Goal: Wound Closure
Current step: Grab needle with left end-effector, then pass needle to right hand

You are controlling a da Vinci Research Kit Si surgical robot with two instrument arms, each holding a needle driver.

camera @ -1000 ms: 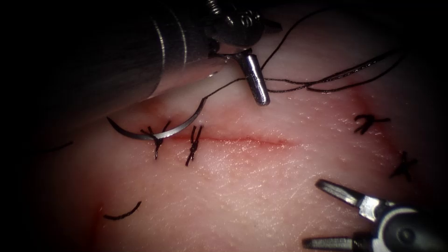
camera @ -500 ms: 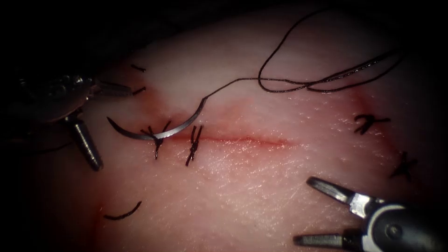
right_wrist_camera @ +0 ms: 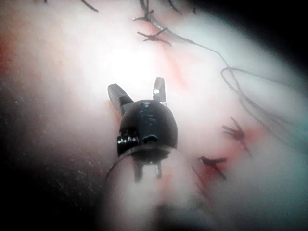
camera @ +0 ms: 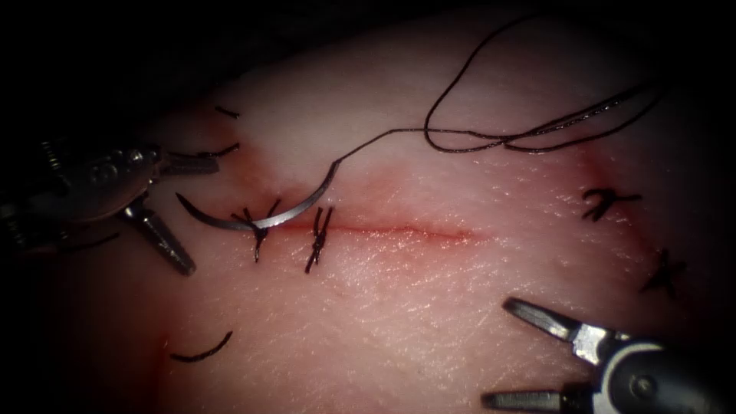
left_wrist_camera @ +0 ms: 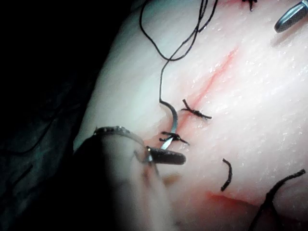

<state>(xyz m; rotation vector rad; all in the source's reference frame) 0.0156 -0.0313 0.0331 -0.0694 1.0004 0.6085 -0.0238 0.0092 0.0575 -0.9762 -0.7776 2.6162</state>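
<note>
The curved needle (camera: 261,221) lies loose on the tissue (camera: 399,314), across the left-most stitch (camera: 257,230) at the left end of the cut (camera: 406,231). No tool holds it. Its point faces left, and black thread (camera: 475,138) runs from its tail up and right into loose loops. My left tool (camera: 202,218) is just left of the needle's point, jaws open and empty. My right tool (camera: 495,351) hovers below the right part of the cut, jaws open and empty. The left wrist view has the needle (left_wrist_camera: 171,120) just beyond my left tool (left_wrist_camera: 163,156). My right tool (right_wrist_camera: 137,89) stands open above the tissue.
A second stitch (camera: 317,238) crosses the cut beside the first. Two more knots (camera: 606,201) (camera: 664,272) sit at the far right. Cut thread ends lie at the lower left (camera: 201,351) and upper left (camera: 227,113). Faint red fluid lines the cut.
My left tool swung from the top centre near the thread down to the far left, then edged right toward the needle's point. The right tool drifted slightly left. The needle stayed put.
</note>
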